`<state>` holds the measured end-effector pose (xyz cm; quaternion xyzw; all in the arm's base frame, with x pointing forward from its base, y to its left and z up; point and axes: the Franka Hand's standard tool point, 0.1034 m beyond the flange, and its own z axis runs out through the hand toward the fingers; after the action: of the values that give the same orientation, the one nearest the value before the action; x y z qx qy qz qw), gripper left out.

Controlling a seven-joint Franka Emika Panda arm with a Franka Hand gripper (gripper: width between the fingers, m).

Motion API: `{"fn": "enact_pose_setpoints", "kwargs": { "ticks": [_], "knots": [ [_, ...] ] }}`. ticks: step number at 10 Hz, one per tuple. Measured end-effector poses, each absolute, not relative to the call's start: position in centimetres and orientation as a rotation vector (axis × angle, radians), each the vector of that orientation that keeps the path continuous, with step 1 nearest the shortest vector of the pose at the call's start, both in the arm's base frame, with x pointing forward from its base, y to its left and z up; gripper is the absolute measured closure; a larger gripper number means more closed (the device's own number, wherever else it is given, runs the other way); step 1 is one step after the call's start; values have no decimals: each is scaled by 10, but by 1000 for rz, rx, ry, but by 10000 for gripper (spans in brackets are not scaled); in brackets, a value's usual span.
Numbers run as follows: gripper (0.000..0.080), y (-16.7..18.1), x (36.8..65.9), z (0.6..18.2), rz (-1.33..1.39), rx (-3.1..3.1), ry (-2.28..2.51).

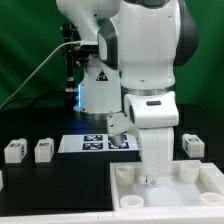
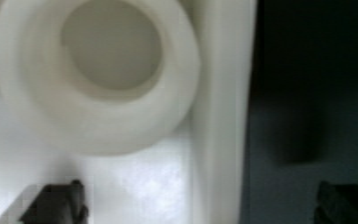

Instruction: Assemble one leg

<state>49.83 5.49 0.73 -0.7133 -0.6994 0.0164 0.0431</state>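
Presently, in the exterior view, we find the gripper (image 1: 150, 178) low astride the back wall of the tray (image 1: 175, 203), which lies along the counter's front edge toward the corner on the exterior view's right. Its fingers reach down near the tray's back wall, between the two back sockets. The nearest leg (image 1: 193, 146) stands on the bare counter just behind the tray's back corner. It is therefore farther from the front edge than the gripper and off to the exterior view's right of it. Two more legs (image 1: 14, 150) (image 1: 43, 149) sit close together, on the exterior view's left, beside the marker board (image 1: 95, 142). The nearest leg shows too small for us to tell its long axis.

In the wrist view, we record the fingertips (image 2: 51, 203) spread wide, with only the tray's white surface and rim and the dark counter between them. An empty round socket (image 2: 96, 65) lies ahead of them, and the dark counter (image 2: 318, 80) runs alongside the tray's rim. No leg appears here.

We judge that the gripper holds nothing and that no leg is yet collected. The coming move calls for rising clear of the tray, then travelling back and toward the exterior view's right.
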Motion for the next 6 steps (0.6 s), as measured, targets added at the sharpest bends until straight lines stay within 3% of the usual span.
{"fn": "enact_pose_setpoints", "kwargs": {
  "ticks": [3, 4, 6],
  "knots": [
    [151, 55, 498, 7, 50, -2181, -2139],
    [151, 56, 499, 14, 45, -2238, -2093],
    [151, 77, 493, 45, 28, -2471, -1874]
  ]
}}
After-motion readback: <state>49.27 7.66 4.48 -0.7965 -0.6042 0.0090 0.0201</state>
